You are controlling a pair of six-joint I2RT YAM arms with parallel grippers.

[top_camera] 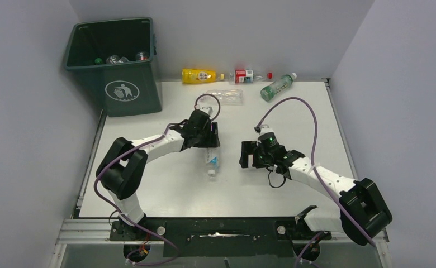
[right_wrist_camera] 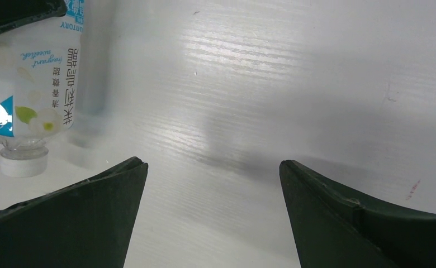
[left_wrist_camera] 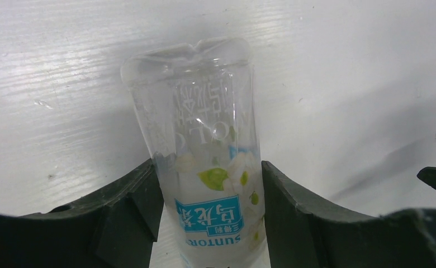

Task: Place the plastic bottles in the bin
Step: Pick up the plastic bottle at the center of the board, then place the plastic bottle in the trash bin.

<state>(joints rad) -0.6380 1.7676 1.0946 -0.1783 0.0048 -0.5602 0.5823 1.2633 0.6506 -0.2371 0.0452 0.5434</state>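
A clear plastic bottle [top_camera: 212,161] with a blue-and-white label and white cap lies on the white table near the middle. My left gripper [top_camera: 207,137] is shut on its body: in the left wrist view both black fingers press the sides of the bottle [left_wrist_camera: 204,128] around my left gripper [left_wrist_camera: 210,206]. To its right my right gripper [top_camera: 248,154] stands open and empty [right_wrist_camera: 213,167], with the same bottle [right_wrist_camera: 31,95] off to its left. The dark green bin [top_camera: 126,92] stands at the far left corner and holds several bottles [top_camera: 118,58].
Along the back edge lie a yellow bottle [top_camera: 199,75], a red-labelled clear bottle [top_camera: 246,75] and a green-labelled bottle [top_camera: 277,86]. A clear squashed bottle [top_camera: 224,96] lies just behind my left gripper. Grey walls close in on the left, the back and the right.
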